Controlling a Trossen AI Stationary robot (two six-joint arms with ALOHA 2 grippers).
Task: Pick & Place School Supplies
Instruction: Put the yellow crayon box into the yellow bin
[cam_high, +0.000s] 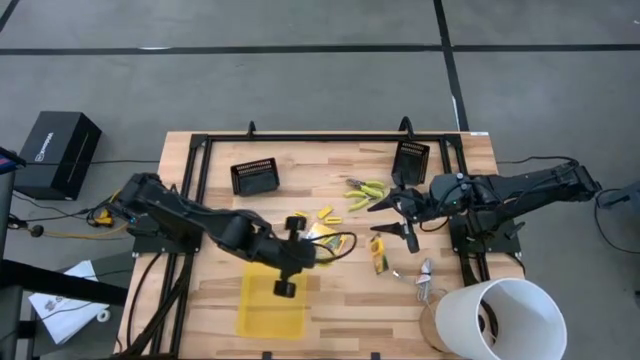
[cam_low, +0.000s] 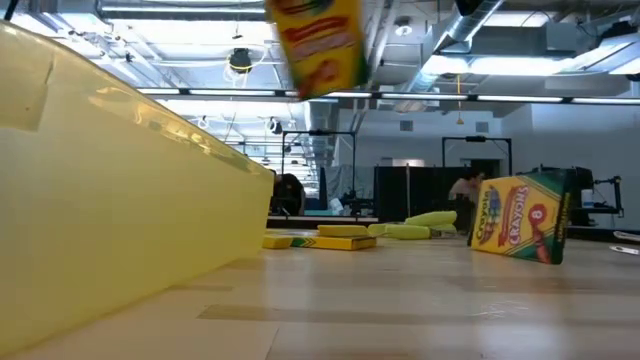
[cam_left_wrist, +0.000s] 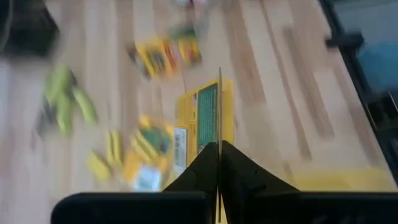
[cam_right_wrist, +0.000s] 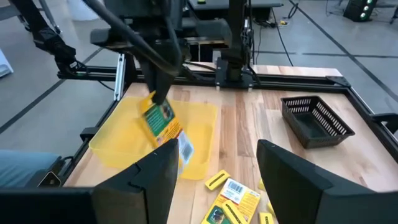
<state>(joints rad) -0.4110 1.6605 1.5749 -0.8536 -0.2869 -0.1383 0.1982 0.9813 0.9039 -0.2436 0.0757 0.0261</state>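
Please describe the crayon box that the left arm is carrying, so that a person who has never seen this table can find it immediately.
Find the yellow tray at the table's near-left part. Just above its edge hangs the left hand, shut on a flat crayon box. Unlike the other boxes, which lie on the wood, this one is in the air, hanging tilted from the fingers.
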